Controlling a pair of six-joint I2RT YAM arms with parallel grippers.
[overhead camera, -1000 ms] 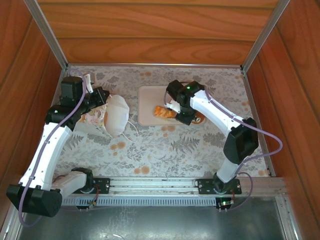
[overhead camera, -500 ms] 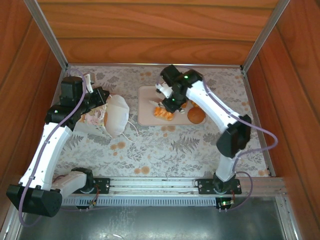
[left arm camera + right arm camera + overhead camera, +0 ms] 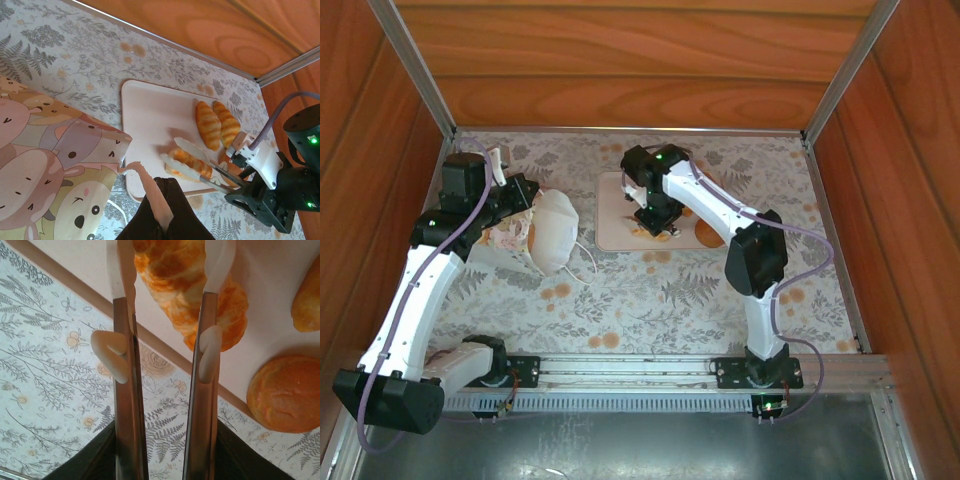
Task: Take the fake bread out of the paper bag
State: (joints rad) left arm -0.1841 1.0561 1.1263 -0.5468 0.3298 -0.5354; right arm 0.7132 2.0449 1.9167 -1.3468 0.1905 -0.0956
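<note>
Just by the tray (image 3: 150, 115) edge, right tool (image 3: 170, 260) clasps a croissant (image 3: 172, 290).

R gripper (image 3: 169, 257) w/ croissant (image 3: 172, 295) betw fingers at tray (image 3: 280, 270) edge; round bun (image 3: 287, 392) just beside.

- Floral tablecloth (image 3: 650, 290): pale, with a grey fern and orange flower print, covers the whole work surface.
- Behind the tablecloth: back wall (image 3: 640, 60), horizontal reddish wood panels.
- Left and right of the tablecloth: side walls (image 3: 360, 150), same wood grain.
- At the tablecloth's far corners: aluminium posts (image 3: 415, 65) slanting up and outward.
- Along the tablecloth's near edge: metal rail (image 3: 630, 372), then grey sheet metal (image 3: 650, 445).
- Light on the tablecloth is even and soft, with faint shadows.
</note>
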